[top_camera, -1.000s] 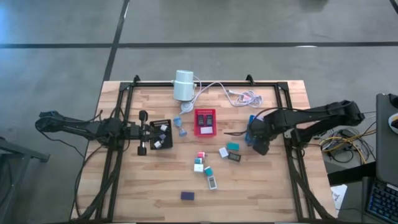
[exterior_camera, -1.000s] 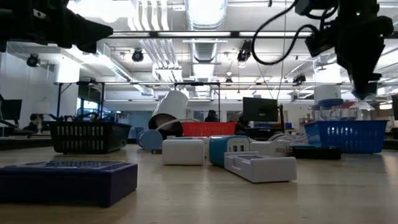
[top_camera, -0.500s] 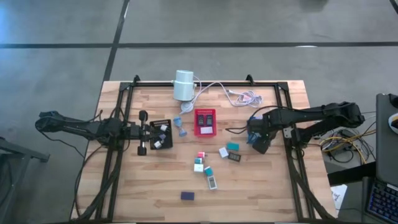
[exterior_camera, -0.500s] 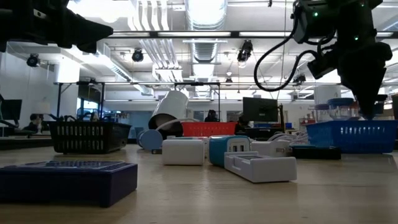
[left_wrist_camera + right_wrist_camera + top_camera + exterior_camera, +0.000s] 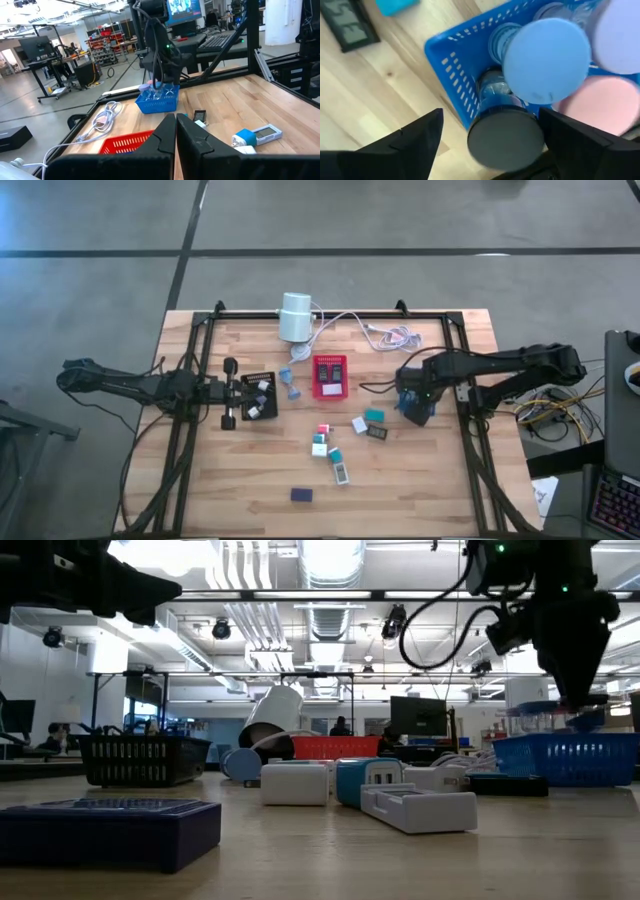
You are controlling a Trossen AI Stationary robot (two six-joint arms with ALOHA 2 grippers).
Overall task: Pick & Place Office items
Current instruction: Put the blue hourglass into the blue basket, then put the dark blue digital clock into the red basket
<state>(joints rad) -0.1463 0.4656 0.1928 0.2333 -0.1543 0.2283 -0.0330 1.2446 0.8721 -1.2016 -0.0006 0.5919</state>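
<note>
Loose office items lie mid-table: a white block (image 5: pixel 359 424), a teal one (image 5: pixel 374 415), a black display piece (image 5: pixel 377 432) and a dark blue block (image 5: pixel 301 494). My right gripper (image 5: pixel 415 404) points down, open, over the blue tray (image 5: pixel 404 376). That tray holds a blue disc (image 5: pixel 547 60), a pink disc (image 5: pixel 592 105) and a black-topped piece (image 5: pixel 505 137), which sits at the tray's corner between my open fingers (image 5: pixel 415 140). My left gripper (image 5: pixel 175 145) is shut and level by the black tray (image 5: pixel 258 395).
A red tray (image 5: pixel 329 375) stands between the black and blue trays. A white cylinder (image 5: pixel 296 317) with its cable (image 5: pixel 390 335) lies at the far edge. Black frame rails (image 5: pixel 470 460) run along both sides. Bare wood shows near the front edge.
My right gripper has sunk a little over the blue tray and shifted slightly toward the table's far-left. My left arm has kept still.
</note>
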